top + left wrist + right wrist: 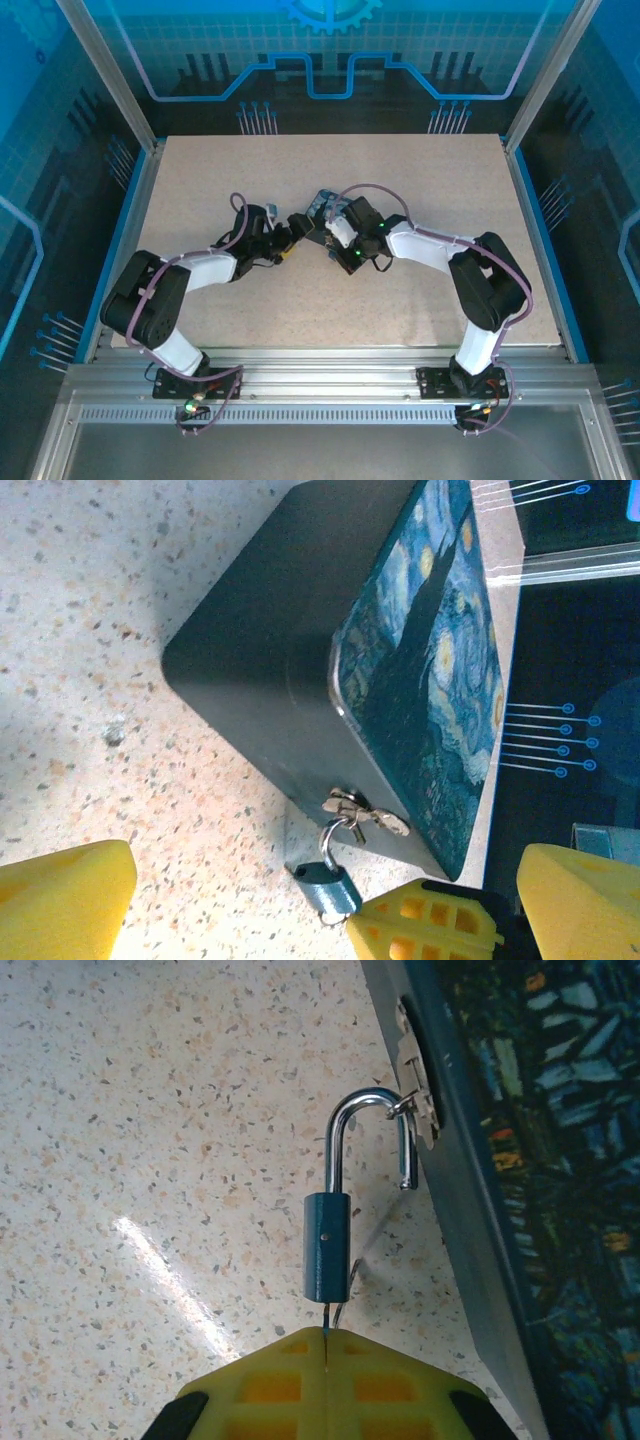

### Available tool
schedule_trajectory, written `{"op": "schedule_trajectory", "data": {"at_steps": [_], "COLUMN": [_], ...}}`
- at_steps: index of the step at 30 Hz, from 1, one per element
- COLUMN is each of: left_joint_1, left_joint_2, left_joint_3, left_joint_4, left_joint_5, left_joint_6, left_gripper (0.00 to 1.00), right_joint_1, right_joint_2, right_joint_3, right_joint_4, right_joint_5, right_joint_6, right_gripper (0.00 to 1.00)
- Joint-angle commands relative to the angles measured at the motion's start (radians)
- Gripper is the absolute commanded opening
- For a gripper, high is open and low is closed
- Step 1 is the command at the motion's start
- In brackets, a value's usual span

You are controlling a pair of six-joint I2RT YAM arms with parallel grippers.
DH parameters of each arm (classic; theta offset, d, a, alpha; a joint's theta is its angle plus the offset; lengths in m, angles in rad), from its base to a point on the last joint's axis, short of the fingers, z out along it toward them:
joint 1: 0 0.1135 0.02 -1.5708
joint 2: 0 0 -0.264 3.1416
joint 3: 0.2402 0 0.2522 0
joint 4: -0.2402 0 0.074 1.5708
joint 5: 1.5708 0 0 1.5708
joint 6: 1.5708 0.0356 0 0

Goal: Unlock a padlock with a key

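On the speckled table (pixel 150 1110), the painted tin (pixel 270 630) lies just ahead of both pincers. The left gripper (pixel 325 865) stands wide, its yellow fingers (pixel 60 905) well apart on either side of the lock and touching nothing. The right gripper (pixel 326 1345) is pinched tight on the key (pixel 326 1316). Straight ahead of its tips, the small blue padlock (pixel 327 1245) hangs from the tin's hasp (pixel 420 1080). We see the shackle (pixel 365 1100) with one leg free of the body but hooked through the hasp.

We judge the main danger to be that nothing steadies the lock. Any twist or pull from the right gripper could swing the whole padlock on the hasp instead of working it free. A push toward the tin could press the free leg back into the body. The key offers only a sliver to hold and could slip from the pads or bend.
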Motion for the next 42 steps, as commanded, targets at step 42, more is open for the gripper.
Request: {"op": "schedule_trajectory", "data": {"at_steps": [42], "left_joint_1": [-0.036], "left_joint_2": [-0.149], "left_joint_3": [-0.085], "left_joint_4": [-0.214], "left_joint_5": [-0.019], "left_joint_6": [0.015], "left_gripper": [0.99], "right_joint_1": [0.045], "right_joint_2": [-0.021], "right_joint_3": [0.003], "right_joint_4": [0.024], "right_joint_5": [0.097], "right_joint_6": [-0.087], "right_gripper": [0.0]}}
